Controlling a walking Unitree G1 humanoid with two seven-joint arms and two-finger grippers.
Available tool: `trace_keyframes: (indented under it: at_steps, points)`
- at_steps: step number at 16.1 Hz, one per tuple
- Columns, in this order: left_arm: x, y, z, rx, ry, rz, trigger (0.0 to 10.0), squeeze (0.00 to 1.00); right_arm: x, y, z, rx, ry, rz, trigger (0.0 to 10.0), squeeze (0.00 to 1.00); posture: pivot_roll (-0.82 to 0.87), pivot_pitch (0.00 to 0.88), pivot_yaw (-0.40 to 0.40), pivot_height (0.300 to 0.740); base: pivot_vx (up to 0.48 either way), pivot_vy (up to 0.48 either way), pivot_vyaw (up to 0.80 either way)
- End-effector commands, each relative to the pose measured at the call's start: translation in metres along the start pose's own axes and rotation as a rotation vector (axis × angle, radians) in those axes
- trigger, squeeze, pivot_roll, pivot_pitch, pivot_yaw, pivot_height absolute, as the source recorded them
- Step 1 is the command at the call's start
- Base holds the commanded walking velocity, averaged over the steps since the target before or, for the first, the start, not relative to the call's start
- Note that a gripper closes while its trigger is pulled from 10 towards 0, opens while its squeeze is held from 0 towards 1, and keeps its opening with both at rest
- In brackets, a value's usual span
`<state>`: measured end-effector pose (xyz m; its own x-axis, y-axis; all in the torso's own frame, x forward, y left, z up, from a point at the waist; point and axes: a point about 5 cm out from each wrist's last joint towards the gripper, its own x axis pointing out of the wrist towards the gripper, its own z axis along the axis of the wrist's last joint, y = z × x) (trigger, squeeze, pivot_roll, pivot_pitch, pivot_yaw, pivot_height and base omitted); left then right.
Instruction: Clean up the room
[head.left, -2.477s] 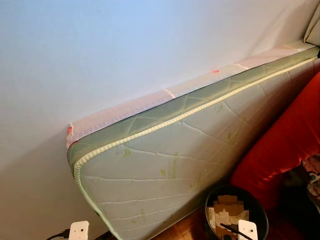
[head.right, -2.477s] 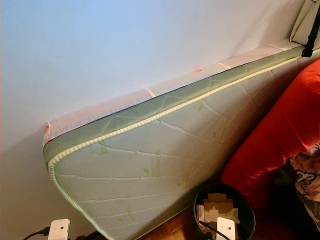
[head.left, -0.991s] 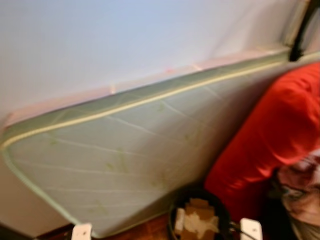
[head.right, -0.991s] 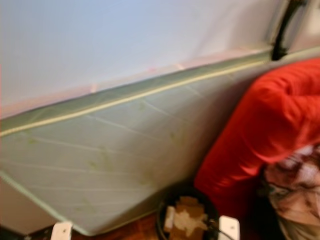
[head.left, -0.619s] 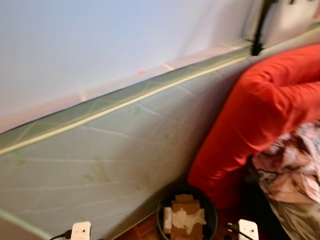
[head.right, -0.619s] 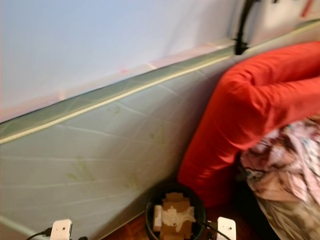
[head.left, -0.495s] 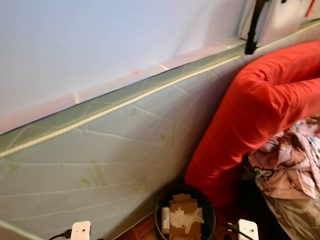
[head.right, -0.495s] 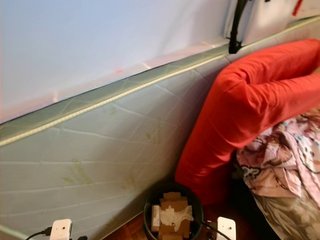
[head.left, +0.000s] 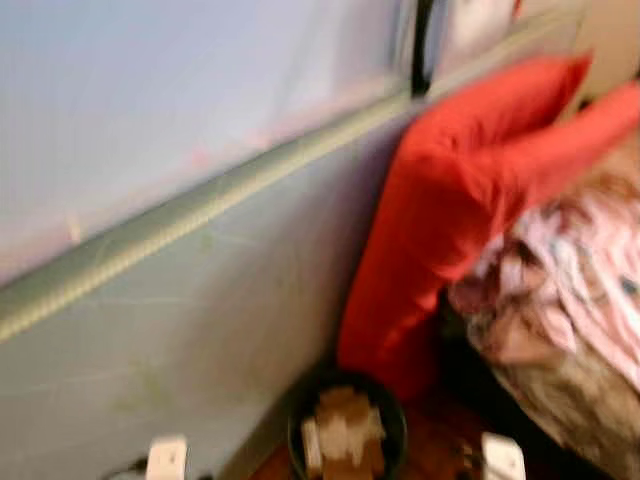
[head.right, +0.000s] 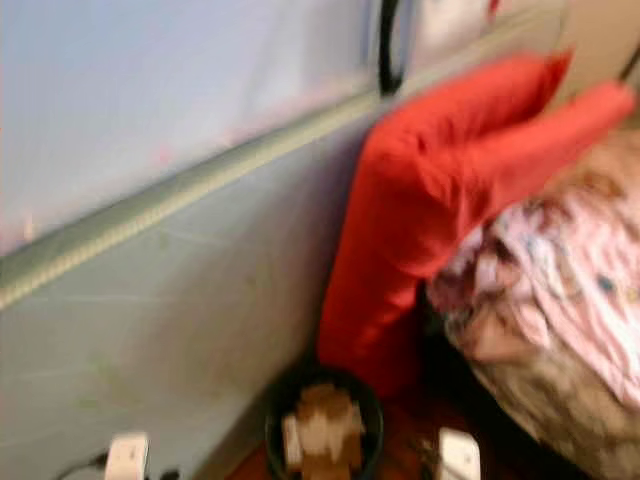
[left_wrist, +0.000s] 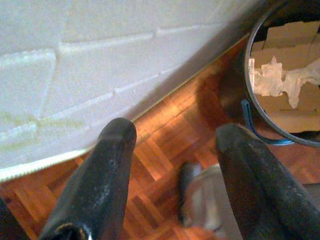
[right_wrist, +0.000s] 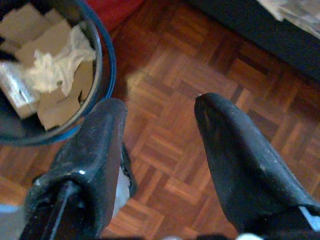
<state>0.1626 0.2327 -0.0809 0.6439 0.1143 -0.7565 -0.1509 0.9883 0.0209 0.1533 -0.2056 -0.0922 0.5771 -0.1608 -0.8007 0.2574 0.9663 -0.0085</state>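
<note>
Parquet floor (right_wrist: 175, 150) under both wide-open end effectors (left_wrist: 172, 150) (right_wrist: 160, 125); mattress (head.left: 150, 330) against wall (head.left: 150, 90).

A pale green quilted mattress (head.left: 180, 330) stands on its long edge against a light wall (head.left: 150, 90). Both are blurred in the head views. In the wrist view, the mattress's lower piped edge meets the floor just beyond the left hand (left_wrist: 172, 132). The floor is brown wood parquet (right_wrist: 175, 145), and it lies under and ahead of the right hand (right_wrist: 160, 107) as well. Farther away, ahead of the right hand, a big red cushion (head.left: 440, 210) leans with its end against the mattress. Above the cushion, a thin black strap hangs at the wall, too blurred to identify.
</note>
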Motion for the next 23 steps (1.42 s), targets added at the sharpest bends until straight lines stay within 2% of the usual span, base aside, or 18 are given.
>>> trace_keyframes:
  at_steps: [1,13,16,23]
  points:
    - [0.0099,-0.0358,0.0198,0.080,-0.014,-0.092,10.0,0.00,-0.0010,0.0312,-0.0104,-0.052,0.101,0.207,10.0,0.00,-0.03,0.040,0.011,0.740,0.000,0.000,-0.77]
    - [0.0100,-0.0349,0.0216,0.057,-0.027,-0.087,10.0,0.00,-0.0004,0.0292,-0.0082,-0.061,0.093,0.203,10.0,0.00,-0.03,0.039,0.000,0.740,0.000,0.000,-0.77]
    - [0.0099,-0.0345,0.0220,0.085,-0.031,-0.093,10.0,0.00,-0.0004,0.0293,-0.0068,-0.029,0.067,0.189,10.0,0.00,-0.03,0.039,0.007,0.740,0.000,-0.104,0.00]
    - [0.0102,-0.0331,0.0235,0.101,-0.032,-0.095,10.0,0.00,-0.0010,0.0297,-0.0100,-0.034,0.079,0.170,10.0,0.00,-0.05,0.007,0.024,0.740,0.000,-0.427,0.00]
